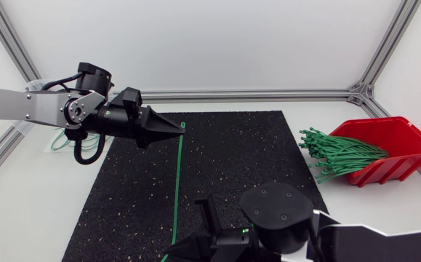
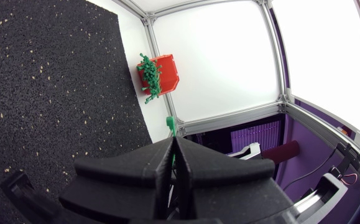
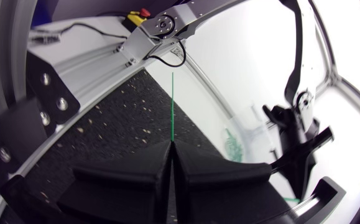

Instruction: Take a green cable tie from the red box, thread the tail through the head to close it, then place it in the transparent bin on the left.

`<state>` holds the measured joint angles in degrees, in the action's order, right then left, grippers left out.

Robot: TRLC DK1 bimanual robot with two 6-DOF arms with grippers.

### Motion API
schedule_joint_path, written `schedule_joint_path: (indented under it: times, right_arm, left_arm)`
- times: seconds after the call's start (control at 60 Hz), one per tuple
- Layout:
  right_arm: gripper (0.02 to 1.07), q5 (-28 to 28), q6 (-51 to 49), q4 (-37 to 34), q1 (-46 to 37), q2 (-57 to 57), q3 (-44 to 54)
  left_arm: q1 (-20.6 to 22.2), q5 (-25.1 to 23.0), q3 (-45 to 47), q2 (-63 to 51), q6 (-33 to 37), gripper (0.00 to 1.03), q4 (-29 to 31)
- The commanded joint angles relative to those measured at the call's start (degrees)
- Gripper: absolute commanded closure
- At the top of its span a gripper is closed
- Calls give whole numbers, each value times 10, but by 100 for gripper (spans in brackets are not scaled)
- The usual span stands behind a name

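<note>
Head view: left hand (image 1: 179, 132) clamped on one end of a green cable tie (image 1: 177, 182). The tie runs straight over the black mat (image 1: 254, 167) on the desk to the right hand (image 1: 166, 256), clamped on the other end. Red box (image 1: 399, 142) with spare ties (image 1: 337, 153) sits well off to the side of both hands. Transparent bin (image 1: 54, 138) is just behind the left hand (mostly hidden by the arm). Left wrist view: fingers together, tie end poking past the tips, red box (image 2: 166, 71) far ahead. Right wrist view: fingers together, tie sticks straight ahead.

Head view looks down; close wrist views share the mat (image 1: 123, 204)
</note>
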<state>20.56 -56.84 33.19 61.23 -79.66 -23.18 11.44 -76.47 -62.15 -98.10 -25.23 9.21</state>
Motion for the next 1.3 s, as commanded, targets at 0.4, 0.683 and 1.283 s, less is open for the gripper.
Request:
schedule_joint_path:
  times: [0.4, 0.683, 1.283]
  right_arm:
    - [101, 195, 372, -138, -84, 65, -66]
    - [101, 400, 465, -259, -148, 105, -115]
    - [101, 453, 855, -383, -175, 147, -208]
  left_arm:
    - [17, 12, 36, 38, 30, 100, 1]
    - [27, 27, 45, 58, 32, 100, 1]
    - [42, 50, 91, 132, 56, 100, -24]
